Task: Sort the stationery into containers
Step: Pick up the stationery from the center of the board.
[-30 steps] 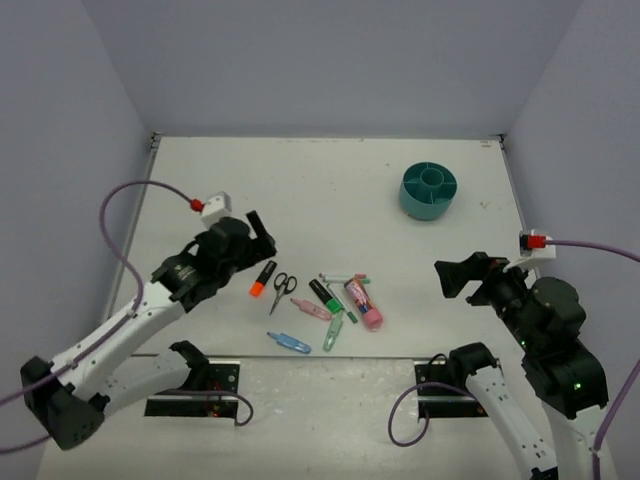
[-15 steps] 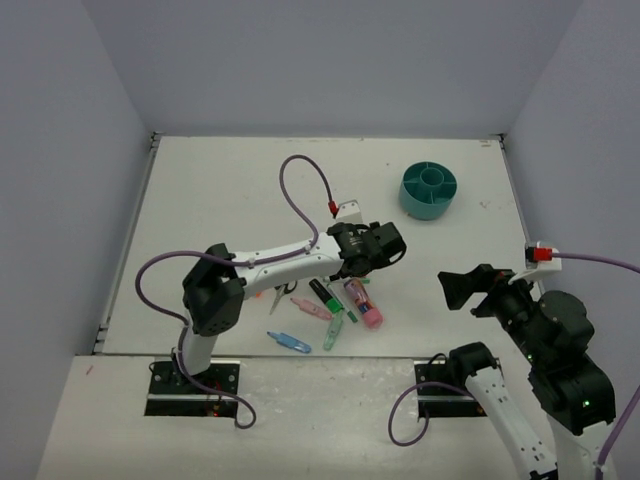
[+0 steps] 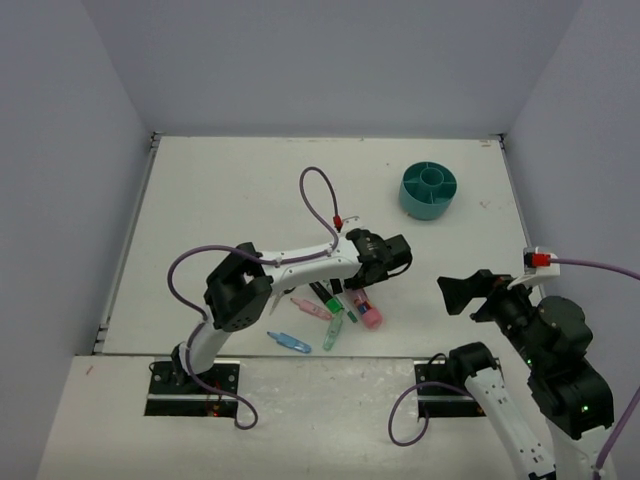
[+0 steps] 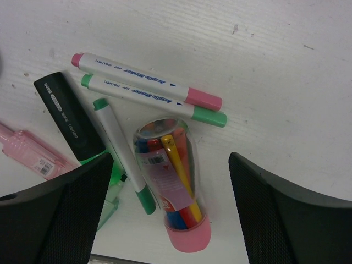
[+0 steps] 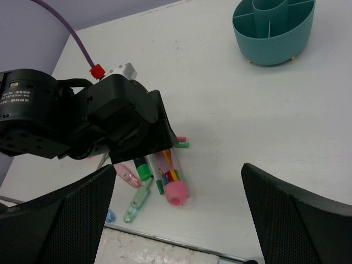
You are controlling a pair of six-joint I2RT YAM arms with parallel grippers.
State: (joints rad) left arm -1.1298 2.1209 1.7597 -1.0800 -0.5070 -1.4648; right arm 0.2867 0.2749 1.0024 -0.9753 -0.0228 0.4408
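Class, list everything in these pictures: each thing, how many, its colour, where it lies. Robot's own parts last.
table: one, white, under everything
organizer: one, teal, far right
clear tube: one, pink cap, coloured sticks inside, mid-pile
pink-ended marker: one, white, past the tube's uncapped end
green-ended marker: one, white, alongside the pink-ended one
thin pen: one, white with green ends, beside the tube
highlighter: one, black and green, beside the thin pen
pink pen-like thing: one, pink, pile's left edge
green pen-like thing: one, green, pile's near edge
blue pen-like thing: one, blue, nearest the arms
left gripper: one, black, open above the tube
right gripper: one, black, open, near right, off the pile
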